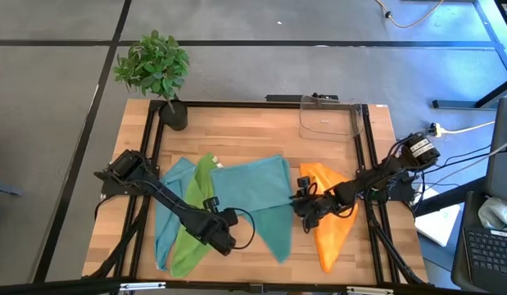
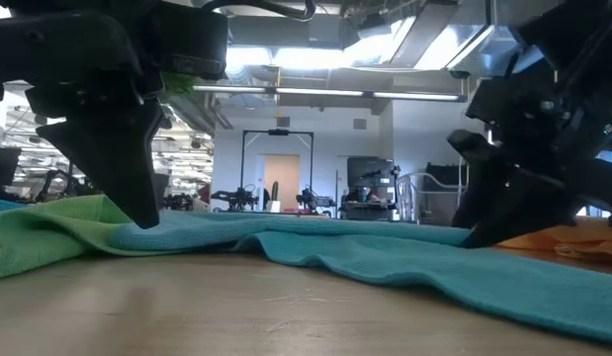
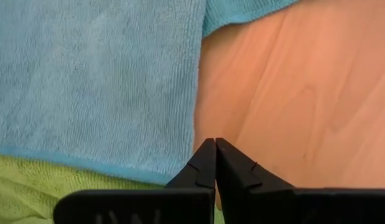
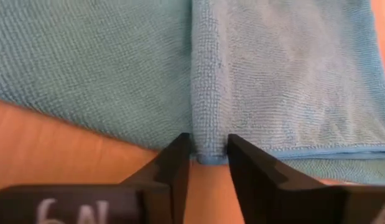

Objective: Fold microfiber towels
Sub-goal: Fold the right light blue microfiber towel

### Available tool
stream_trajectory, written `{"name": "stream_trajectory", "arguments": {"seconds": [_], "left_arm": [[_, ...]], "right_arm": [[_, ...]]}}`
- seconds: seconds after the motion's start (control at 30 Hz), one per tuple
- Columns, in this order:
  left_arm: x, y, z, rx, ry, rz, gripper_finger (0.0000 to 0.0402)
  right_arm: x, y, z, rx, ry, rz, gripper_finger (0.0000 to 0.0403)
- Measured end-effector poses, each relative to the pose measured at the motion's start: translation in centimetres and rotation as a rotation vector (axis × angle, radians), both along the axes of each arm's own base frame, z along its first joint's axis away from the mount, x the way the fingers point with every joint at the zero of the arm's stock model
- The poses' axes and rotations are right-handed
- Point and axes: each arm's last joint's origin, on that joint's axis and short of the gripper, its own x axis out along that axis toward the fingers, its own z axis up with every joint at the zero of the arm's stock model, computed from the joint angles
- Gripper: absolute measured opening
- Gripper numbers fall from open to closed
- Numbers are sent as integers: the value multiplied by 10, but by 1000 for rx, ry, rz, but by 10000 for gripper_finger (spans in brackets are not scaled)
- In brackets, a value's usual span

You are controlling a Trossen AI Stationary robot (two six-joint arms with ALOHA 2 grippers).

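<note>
Wooden table (image 1: pixel 335 156): right gripper (image 4: pixel 209 155) narrowly straddles the teal towel (image 4: pixel 273 81) edge, left gripper (image 3: pixel 215 163) closed empty, shown only by wrist views.

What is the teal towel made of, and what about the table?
The teal towel looks like soft microfiber cloth: fine nubby weave, matte, with a stitched hem. The table looks like smooth, lightly finished wood: pale planks with visible grain lines.

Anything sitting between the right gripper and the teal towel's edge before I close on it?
Nothing visible. The right gripper is open with a folded edge of the teal towel already between its fingers, bare wooden table beneath. The left gripper is shut at the towel's other side.
</note>
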Motion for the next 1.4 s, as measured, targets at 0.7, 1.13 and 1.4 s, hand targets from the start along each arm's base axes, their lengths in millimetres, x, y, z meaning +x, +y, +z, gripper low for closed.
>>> {"name": "stream_trajectory", "arguments": {"seconds": [0.7,1.13,1.4], "left_arm": [[4,-7,4,104,-150,-22,0],[-30,1,40,471,-269,42,0],[-43,-1,42,497,-347,134,0]], "right_arm": [[-8,-12,27,-487,39,-345,155],[65,43,54,-22,-383,-1,194],[126,44,27,-81,-174,107,183]]}}
